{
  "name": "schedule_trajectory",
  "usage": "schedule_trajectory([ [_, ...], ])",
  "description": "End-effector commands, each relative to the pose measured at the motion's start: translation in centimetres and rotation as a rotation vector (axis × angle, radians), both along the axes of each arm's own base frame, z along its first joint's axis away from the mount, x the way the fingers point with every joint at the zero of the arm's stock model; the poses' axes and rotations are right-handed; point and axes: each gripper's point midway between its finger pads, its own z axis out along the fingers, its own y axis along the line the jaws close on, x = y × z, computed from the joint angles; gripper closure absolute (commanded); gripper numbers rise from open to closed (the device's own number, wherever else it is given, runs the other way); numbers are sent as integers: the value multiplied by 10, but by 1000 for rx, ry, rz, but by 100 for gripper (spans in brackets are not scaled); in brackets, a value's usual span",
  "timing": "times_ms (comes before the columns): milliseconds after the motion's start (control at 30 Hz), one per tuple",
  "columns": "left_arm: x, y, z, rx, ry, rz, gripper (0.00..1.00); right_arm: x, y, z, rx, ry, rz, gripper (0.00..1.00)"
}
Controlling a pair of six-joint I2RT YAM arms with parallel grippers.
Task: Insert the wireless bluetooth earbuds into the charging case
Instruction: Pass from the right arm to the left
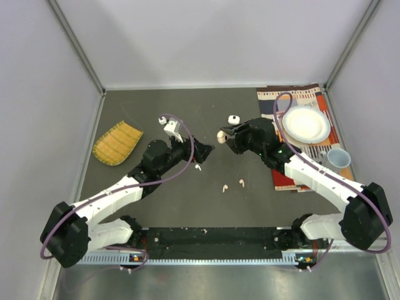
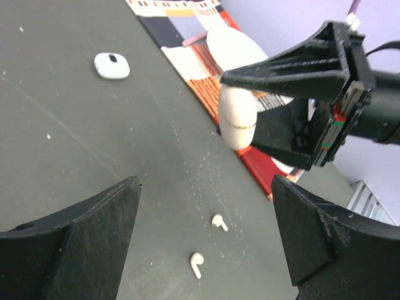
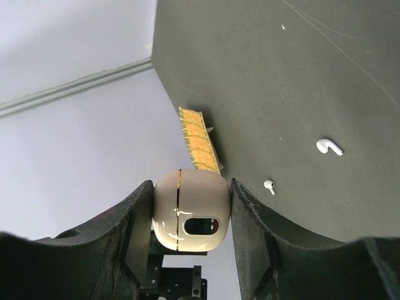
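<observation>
My right gripper [image 1: 224, 135] is shut on a cream charging case [image 3: 190, 215] with a gold seam, held above the table; its lid looks closed. The case also shows in the left wrist view [image 2: 237, 119]. My left gripper [image 1: 205, 152] is open and empty, facing the right gripper from close by. Between its fingertips [image 2: 125, 194] two pale earbuds [image 2: 219, 221] [image 2: 197, 264] lie on the table below. From above I see three earbuds: one [image 1: 198, 167] under the left gripper, two [image 1: 223, 187] [image 1: 241, 182] nearer the front. A second, white case [image 1: 234, 119] lies behind the grippers.
A yellow woven mat [image 1: 116, 144] lies at the left. A patterned cloth [image 1: 312, 103] at the right carries a white plate [image 1: 306, 124] and a small pale blue cup [image 1: 338, 159]. Walls close in the table on three sides.
</observation>
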Motion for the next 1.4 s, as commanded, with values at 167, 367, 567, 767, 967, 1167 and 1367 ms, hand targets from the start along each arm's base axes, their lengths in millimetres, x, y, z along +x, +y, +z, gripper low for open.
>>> schedule_trajectory([
  [167,5,-31,59,-155,-127,-53,13,-7,9,29,99,-41,17,100],
  [367,6,-45,53,-151,-105,-81,16,-9,11,32,107,-47,28,100],
  [567,12,-53,51,-143,-106,-74,24,-10,13,35,111,-52,40,100],
  [767,21,-58,49,-127,-110,-57,40,-12,14,38,115,-56,53,100],
  [967,24,-63,48,-114,-108,-63,48,-15,12,39,117,-62,51,100],
  [1167,27,-62,46,-102,-105,-48,75,-15,13,41,115,-69,58,100],
  [1367,30,-59,45,-40,-134,-37,90,-18,20,53,101,-142,133,85],
])
